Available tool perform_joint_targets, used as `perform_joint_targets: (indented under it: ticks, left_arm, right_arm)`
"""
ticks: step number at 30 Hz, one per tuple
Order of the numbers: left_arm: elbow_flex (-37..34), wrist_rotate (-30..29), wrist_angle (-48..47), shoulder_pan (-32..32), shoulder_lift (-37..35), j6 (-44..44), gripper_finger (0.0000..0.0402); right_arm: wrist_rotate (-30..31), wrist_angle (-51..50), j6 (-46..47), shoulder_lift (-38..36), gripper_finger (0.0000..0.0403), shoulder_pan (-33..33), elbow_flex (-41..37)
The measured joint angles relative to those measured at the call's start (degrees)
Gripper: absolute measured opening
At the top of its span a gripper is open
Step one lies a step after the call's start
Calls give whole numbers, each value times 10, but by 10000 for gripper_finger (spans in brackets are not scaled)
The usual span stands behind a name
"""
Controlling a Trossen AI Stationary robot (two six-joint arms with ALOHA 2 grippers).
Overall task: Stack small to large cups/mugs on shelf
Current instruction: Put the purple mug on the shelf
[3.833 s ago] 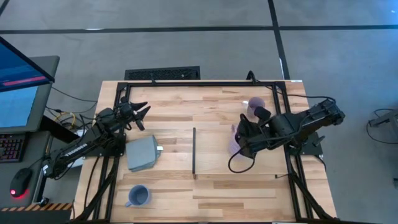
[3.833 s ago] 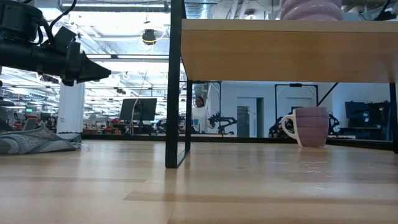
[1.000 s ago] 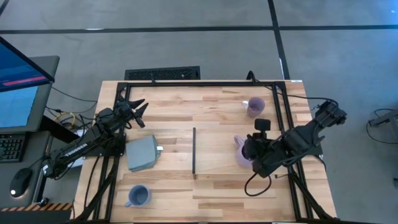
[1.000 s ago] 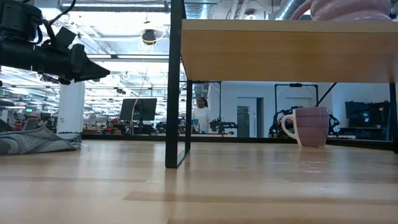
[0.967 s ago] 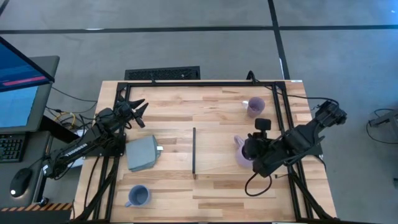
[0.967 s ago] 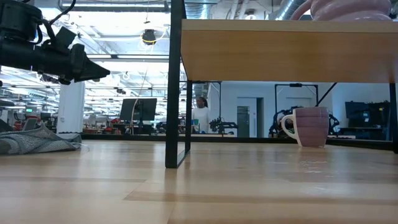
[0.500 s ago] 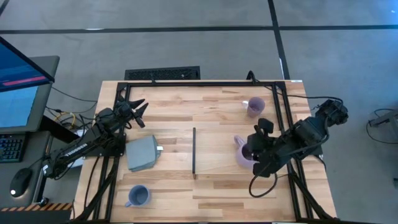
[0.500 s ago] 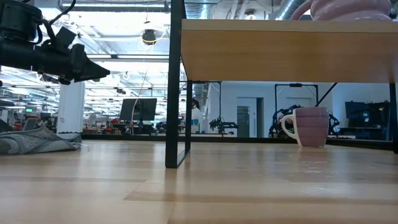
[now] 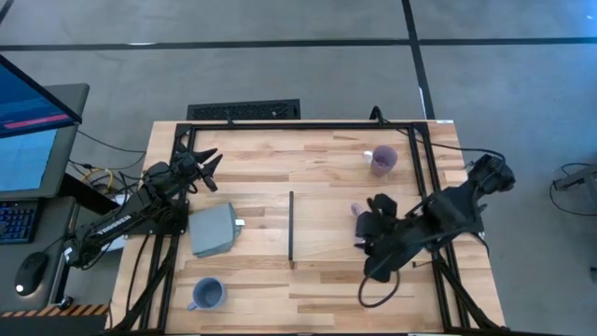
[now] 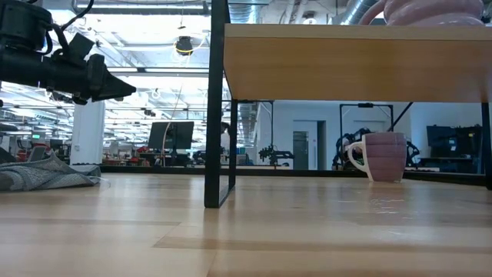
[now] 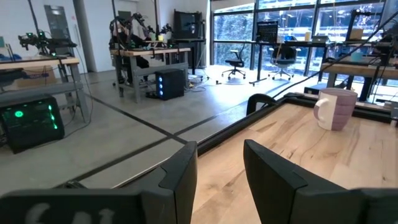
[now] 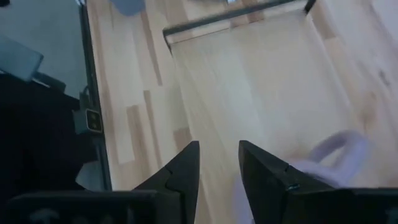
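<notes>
So one purple mug (image 10: 434,11) sits on the shelf (image 9: 326,238), right under the right gripper (image 12: 217,163), whose fingers are slightly apart, holding nothing. Two mugs left: purple mug (image 9: 381,161) beyond it, blue mug (image 9: 207,295) way off.

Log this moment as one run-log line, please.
lavender handled mug on light-wood shelf panel | right gripper over it, fingers apart, empty | second lavender mug and blue-grey mug on tabletop | left gripper idle, open
</notes>
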Motion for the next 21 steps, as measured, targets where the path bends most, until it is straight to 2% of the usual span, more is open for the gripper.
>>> perform_joint_targets:
  ticks: [9,21]
  left_arm:
    - [0,2,0,0,0,5,121]
    - [0,3,-1,0,0,5,121]
  right_arm:
    - [-21,30,49,64,134,5,0]
    - [8,-79,218,72,134,32,0]
